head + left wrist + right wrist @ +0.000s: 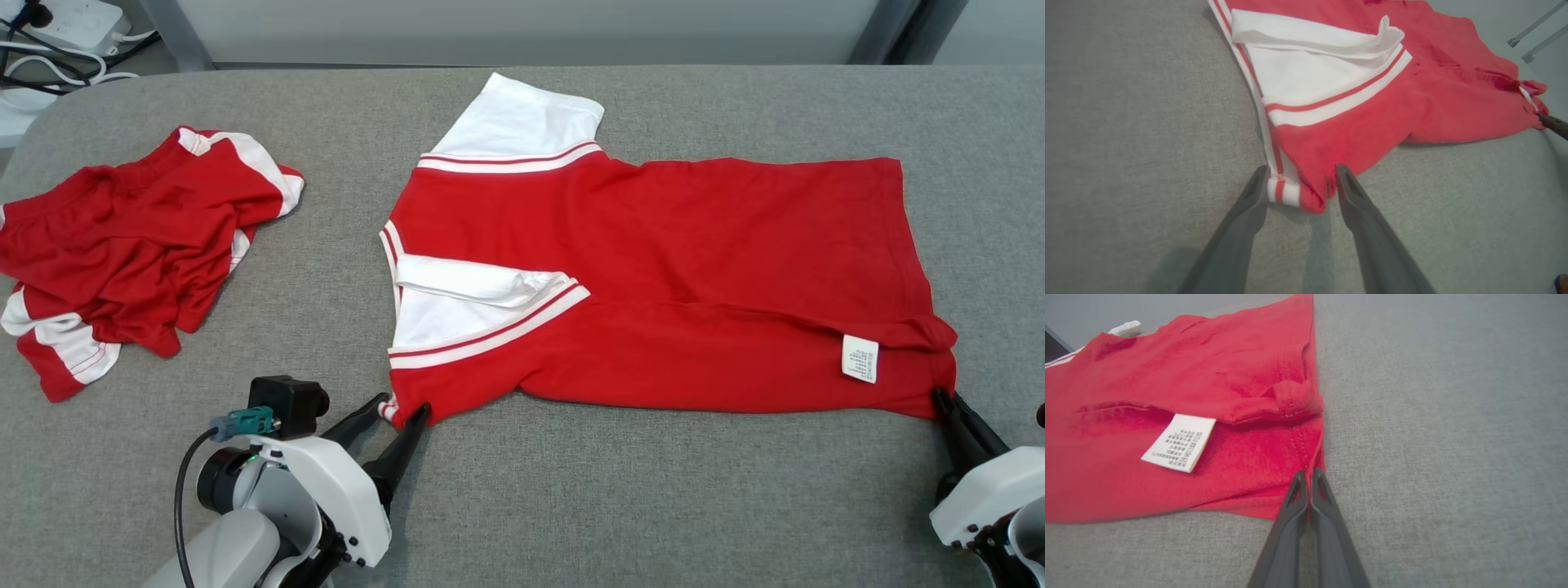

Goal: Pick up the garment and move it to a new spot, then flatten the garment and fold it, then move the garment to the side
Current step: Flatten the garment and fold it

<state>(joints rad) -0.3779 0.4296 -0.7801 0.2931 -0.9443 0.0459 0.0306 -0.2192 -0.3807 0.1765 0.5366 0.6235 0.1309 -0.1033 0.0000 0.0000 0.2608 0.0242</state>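
The shirt (694, 245) is pinched at 5 o'clock by the right claw (940, 397). The left claw (403, 404) is spread at 7 o'clock.

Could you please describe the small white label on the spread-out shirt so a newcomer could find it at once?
On the grey table, take the red shirt lying flat in the middle, not the crumpled red garment to its left. Near its right hem corner, by the right gripper, sits the label: a small white rectangle with tiny print, unlike the plain white sleeves.
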